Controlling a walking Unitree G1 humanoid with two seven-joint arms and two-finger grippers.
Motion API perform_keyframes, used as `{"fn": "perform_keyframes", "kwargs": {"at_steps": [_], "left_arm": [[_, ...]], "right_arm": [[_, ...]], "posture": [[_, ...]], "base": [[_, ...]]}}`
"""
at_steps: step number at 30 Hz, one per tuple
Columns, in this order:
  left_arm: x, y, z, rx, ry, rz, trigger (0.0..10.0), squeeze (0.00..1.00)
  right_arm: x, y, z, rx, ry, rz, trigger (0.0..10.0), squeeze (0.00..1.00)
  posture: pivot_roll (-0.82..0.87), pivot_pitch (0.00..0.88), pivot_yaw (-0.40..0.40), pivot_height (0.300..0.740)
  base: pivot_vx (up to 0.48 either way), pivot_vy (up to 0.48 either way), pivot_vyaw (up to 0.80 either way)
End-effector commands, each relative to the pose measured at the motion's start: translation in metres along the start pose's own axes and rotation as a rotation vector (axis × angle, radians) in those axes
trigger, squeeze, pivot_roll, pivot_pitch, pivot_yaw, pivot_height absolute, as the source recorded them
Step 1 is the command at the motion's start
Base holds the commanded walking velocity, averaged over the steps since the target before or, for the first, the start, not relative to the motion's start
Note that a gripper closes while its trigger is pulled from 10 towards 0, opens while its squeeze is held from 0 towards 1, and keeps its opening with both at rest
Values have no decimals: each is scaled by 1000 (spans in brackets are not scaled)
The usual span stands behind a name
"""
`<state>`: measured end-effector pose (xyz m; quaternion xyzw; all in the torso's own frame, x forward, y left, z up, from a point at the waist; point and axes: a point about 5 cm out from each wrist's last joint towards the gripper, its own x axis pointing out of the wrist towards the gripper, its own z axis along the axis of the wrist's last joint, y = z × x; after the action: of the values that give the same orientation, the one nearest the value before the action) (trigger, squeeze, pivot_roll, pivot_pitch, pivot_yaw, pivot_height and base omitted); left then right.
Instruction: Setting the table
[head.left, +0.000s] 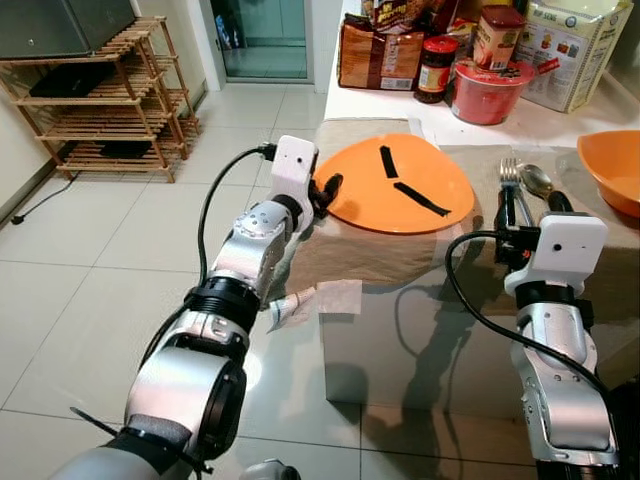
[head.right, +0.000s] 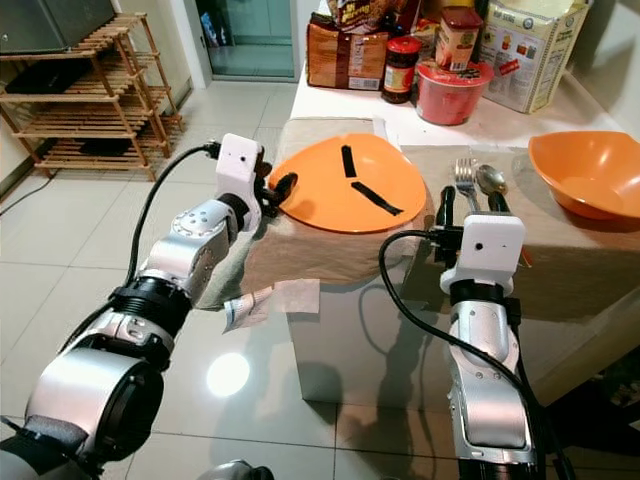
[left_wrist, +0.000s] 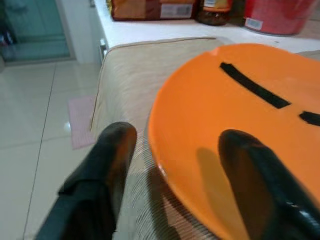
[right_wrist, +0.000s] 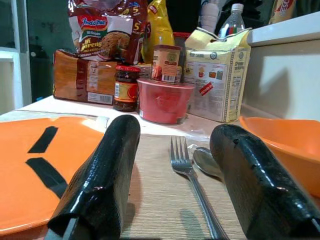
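Orange plate (head.left: 400, 185) on cloth-covered surface (head.left: 360, 255); left hand (head.left: 322, 196) spread astride plate rim, not clenched. Fork (head.right: 465, 182), spoon (head.right: 491, 181) beside; right hand (head.right: 468, 203) released, near fork.

The two eye views look forward and down from the robot's head over both arms onto the table (head.left: 380, 255) edge. Each wrist view sits low and close, looking along its own black fingers across the cloth. All four share the orange plate (head.left: 400, 185); the right wrist view also faces the fork (right_wrist: 187, 170).
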<state>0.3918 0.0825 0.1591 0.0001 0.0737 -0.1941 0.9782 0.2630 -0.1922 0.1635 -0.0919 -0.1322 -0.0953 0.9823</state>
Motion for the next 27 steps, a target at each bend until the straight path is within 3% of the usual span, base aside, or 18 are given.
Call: {"fn": "perform_keyframes", "kwargs": {"at_steps": [1, 11, 25, 26, 27], "left_arm": [[1, 6, 3, -23, 12, 32, 10000, 0], [4, 12, 11, -50, 0, 75, 10000, 0], [-4, 41, 8, 12, 9, 198, 10000, 0], [-4, 41, 7, 18, 10, 188, 10000, 1000], [-4, 41, 7, 16, 11, 184, 10000, 1000]], "right_arm": [[-5, -2, 4, 10, -15, -2, 10000, 0], [-19, -11, -2, -1, 25, -26, 10000, 0], [-19, -7, -5, 0, 42, 4, 10000, 0], [-20, -7, -5, 1, 45, 6, 10000, 0], [-20, -7, -6, 1, 46, 7, 10000, 0]], "posture": [[-41, 0, 61, 735], [-63, 0, 69, 735], [-46, 0, 57, 735], [-42, 0, 55, 735], [-42, 0, 55, 735]], "base": [[0, 0, 0], [0, 0, 0], [0, 0, 0], [0, 0, 0], [0, 0, 0]]}}
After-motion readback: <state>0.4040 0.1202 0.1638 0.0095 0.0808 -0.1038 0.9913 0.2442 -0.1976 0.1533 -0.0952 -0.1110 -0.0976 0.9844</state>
